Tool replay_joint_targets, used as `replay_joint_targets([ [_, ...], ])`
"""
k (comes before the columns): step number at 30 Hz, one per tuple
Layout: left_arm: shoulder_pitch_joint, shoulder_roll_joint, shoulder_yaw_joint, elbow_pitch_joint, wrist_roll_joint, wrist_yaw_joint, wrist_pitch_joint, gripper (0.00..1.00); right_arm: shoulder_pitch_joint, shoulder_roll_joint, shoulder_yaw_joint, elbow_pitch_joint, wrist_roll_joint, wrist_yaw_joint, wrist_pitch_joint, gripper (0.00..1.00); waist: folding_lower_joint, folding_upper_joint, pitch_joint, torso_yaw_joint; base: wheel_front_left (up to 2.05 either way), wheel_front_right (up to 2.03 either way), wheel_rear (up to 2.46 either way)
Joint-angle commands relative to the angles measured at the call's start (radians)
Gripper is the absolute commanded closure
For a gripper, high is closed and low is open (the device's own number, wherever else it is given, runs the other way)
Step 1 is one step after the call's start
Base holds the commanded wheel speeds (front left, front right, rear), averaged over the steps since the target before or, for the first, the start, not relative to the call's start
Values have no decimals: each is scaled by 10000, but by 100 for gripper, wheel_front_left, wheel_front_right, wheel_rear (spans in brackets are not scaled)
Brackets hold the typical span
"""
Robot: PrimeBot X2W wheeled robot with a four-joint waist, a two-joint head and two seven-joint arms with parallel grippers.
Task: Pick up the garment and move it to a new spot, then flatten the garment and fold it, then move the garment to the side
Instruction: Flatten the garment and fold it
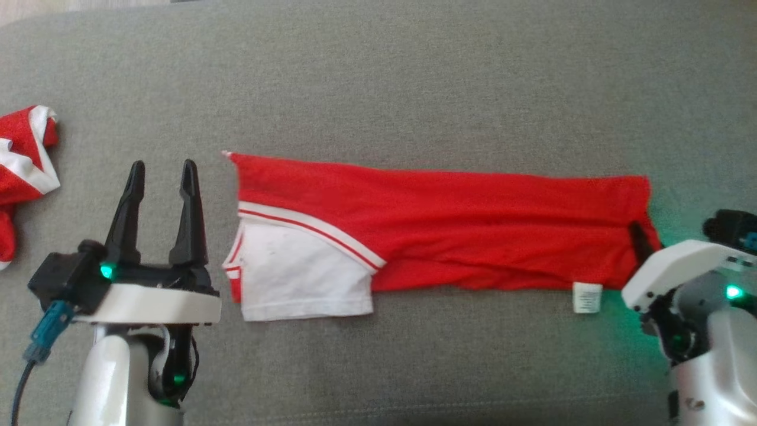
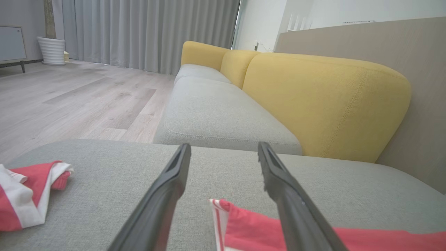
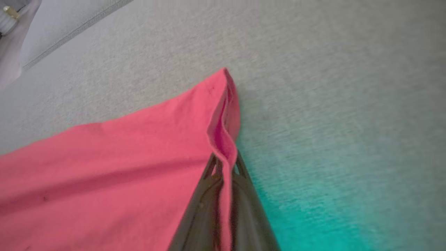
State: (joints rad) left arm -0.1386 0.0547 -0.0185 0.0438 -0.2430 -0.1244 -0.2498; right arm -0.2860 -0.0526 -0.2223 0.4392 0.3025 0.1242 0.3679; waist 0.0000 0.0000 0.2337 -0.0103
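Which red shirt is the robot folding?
Look at the middle of the grey cushion. The garment lies there as a long flat red strip with a white sleeve, the right gripper pinching one end. The other red cloth sits crumpled at the left edge.

- Head view: steeply down onto the grey cushion [image 1: 414, 71].
- Left wrist: low across it, facing a yellow sofa [image 2: 327, 101].
- Right wrist: close over the red garment [image 3: 104, 167] all share.

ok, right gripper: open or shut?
Shut. The right gripper pinches the edge of the red garment, fabric squeezed between its fingers.
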Motion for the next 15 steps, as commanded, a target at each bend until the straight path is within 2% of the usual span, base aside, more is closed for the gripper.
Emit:
replay_joint_targets([
  [1, -431, 34, 366, -265, 101, -45, -120, 0, -234, -318, -83, -276, -130, 65, -169, 100, 0, 0, -57, -19, 0, 0, 0],
  [5, -399, 12, 368, -264, 99, -53, -120, 0, -462, -749, -758, -238, -793, 65, -530, 100, 0, 0, -174, -22, 0, 0, 0],
  [10, -355, -14, 368, -302, 31, -57, -120, 0, -883, -1303, -2023, -150, -2536, 65, -1072, 100, 0, 0, -327, 54, 0, 0, 0],
  [12, -335, -23, 395, -275, -26, -58, -120, 0, -1054, -1313, -2245, -74, -3028, 65, -1175, 100, 0, 0, -422, 95, 0, 0, 0],
  [15, -278, -33, 416, -202, -80, -59, -120, 0, -1156, -1099, -2063, -75, -3249, 65, -1106, 100, 0, 0, -627, 139, 0, 0, 0],
])
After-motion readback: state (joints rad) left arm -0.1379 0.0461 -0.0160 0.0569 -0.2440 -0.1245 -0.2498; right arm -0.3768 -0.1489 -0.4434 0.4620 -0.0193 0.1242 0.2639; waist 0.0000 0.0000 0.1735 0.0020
